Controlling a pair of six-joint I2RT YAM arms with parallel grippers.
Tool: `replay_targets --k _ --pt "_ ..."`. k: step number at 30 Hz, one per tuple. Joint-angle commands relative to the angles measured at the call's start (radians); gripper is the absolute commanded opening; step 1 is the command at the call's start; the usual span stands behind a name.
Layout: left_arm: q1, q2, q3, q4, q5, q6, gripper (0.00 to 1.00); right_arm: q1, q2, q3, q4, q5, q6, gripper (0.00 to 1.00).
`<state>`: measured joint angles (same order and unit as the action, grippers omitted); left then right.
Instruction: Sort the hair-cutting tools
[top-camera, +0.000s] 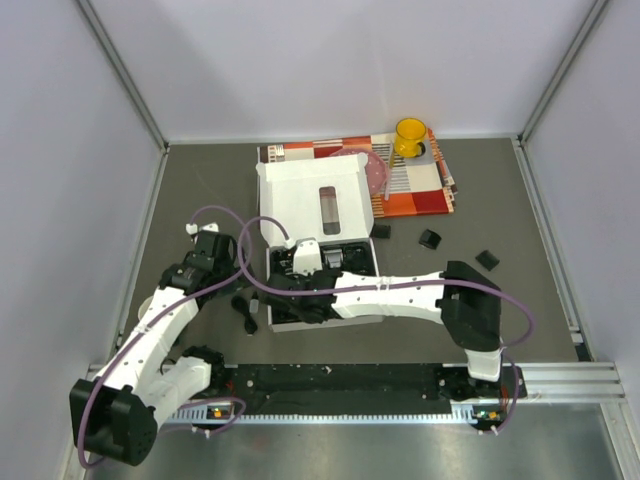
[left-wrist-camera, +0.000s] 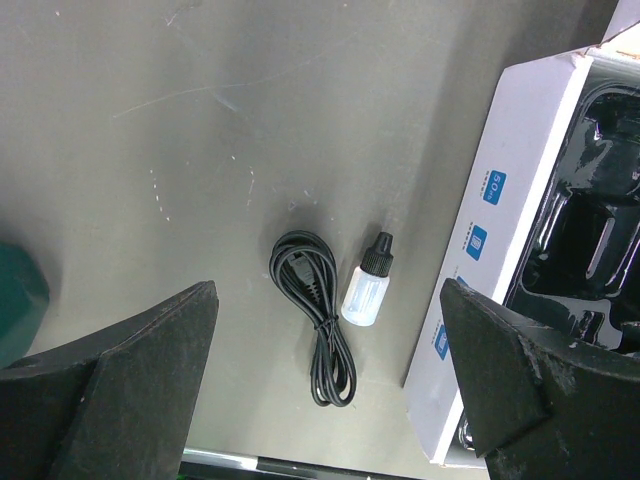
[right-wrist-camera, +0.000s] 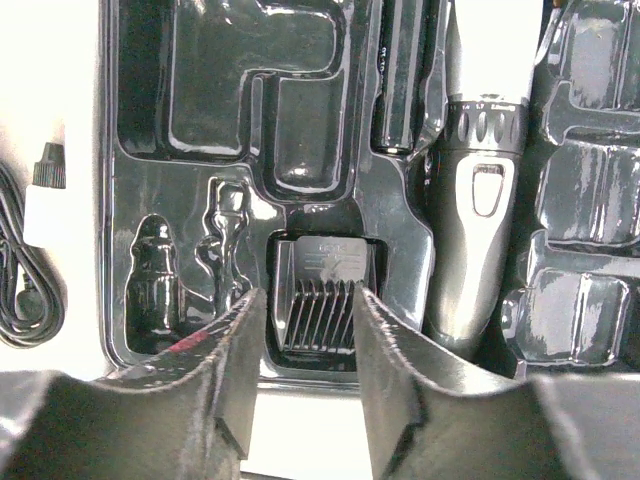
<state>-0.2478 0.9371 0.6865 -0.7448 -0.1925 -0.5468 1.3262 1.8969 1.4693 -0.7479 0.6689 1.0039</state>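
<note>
Sitting in tray (right-wrist-camera: 230, 100), guard comb (right-wrist-camera: 320, 315) between fingers of right tool (right-wrist-camera: 310, 297)

Guard comb (right-wrist-camera: 318, 300) in the tray (right-wrist-camera: 200, 130) — clipper (right-wrist-camera: 478, 200) just right of it, cord (left-wrist-camera: 300, 275) and bottle (left-wrist-camera: 365, 290) left of the box (left-wrist-camera: 490, 230).

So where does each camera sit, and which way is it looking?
Top: high up, looking down on the table; left arm and right arm show.
Left wrist: on the left arm, facing the coiled cord, small bottle and white box; left hand's fingers frame it.
Right wrist: over the black tray, facing the guard comb and clipper; right hand's fingers show.
Shared: both wrist views show cord and bottle.
</note>
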Motion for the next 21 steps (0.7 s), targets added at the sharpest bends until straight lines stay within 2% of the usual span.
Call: replay_targets --k 1,8,21 --pt "-0.004 -0.02 0.031 0.005 -0.018 0.013 0.98 0.002 -0.047 0.039 -0.007 -0.024 -0.018 0.35" --pt "-0.004 -0.017 0.033 0.005 -0.018 0.013 0.98 -0.028 -0.015 0.013 0.025 -0.097 -0.04 0.24" --pt "-0.004 -0.011 0.033 0.009 -0.013 0.015 0.98 -0.039 0.04 -0.033 0.078 -0.175 -0.056 0.2"
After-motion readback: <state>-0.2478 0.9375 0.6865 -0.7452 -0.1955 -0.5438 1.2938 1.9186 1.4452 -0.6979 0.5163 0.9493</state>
